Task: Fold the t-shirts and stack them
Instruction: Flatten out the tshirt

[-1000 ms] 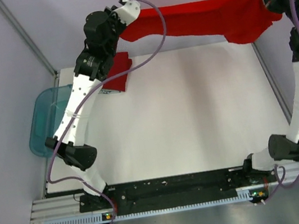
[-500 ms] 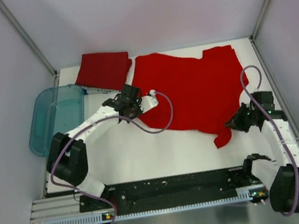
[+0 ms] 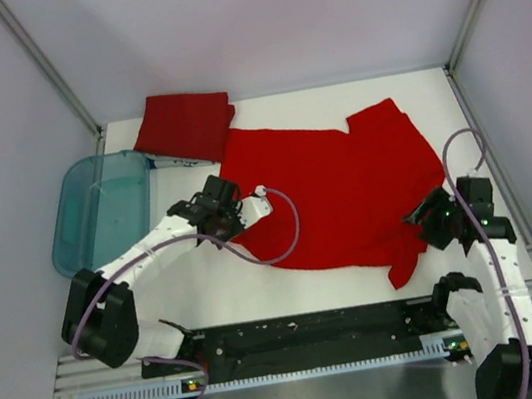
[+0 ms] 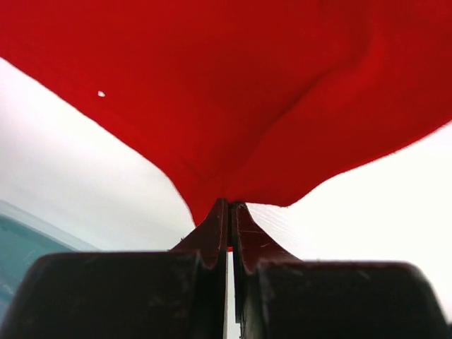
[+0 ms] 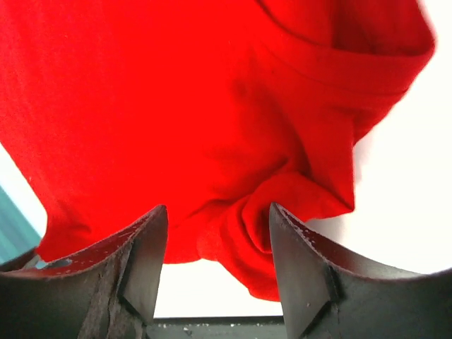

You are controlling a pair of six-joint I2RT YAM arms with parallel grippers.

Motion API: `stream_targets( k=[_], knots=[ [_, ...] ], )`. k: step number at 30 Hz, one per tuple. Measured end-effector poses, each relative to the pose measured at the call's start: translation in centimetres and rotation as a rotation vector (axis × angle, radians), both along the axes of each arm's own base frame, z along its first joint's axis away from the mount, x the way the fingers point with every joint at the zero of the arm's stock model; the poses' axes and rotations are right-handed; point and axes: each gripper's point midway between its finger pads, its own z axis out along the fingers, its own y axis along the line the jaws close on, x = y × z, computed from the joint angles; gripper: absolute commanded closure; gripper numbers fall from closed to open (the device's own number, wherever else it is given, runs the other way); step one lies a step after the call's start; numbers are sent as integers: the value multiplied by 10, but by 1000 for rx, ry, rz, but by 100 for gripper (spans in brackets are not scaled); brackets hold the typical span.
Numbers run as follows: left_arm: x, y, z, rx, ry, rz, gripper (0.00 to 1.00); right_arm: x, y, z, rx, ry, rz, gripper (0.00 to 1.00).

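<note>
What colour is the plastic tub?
The plastic tub is see-through teal, clearest in the top external view.

Left wrist view: spread t-shirt [image 4: 233, 92] runs off the top, left and right edges; its pinched fold disappears between the fingers of the left gripper [image 4: 229, 212]. The teal tub [image 4: 18, 244] shows only as a blurred sliver, cut by the left edge. Right wrist view: shirt cropped top and left. Top view: right gripper [image 3: 421, 218] fingertips too small to judge
</note>
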Motion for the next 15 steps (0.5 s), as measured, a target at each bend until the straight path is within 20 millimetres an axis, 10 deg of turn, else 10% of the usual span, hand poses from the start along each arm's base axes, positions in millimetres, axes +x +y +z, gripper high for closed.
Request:
stream_targets(
  k=[8, 11, 15],
  knots=[
    [-38, 0, -17, -43, 143, -9, 100, 54, -49, 71, -256, -149, -47, 62],
    [-45, 0, -19, -58, 162, 1, 100, 82, -59, 55, -274, -89, -34, 65],
    [-52, 3, -17, -76, 159, 11, 100, 104, -69, -13, -264, 116, 1, 67]
  ],
)
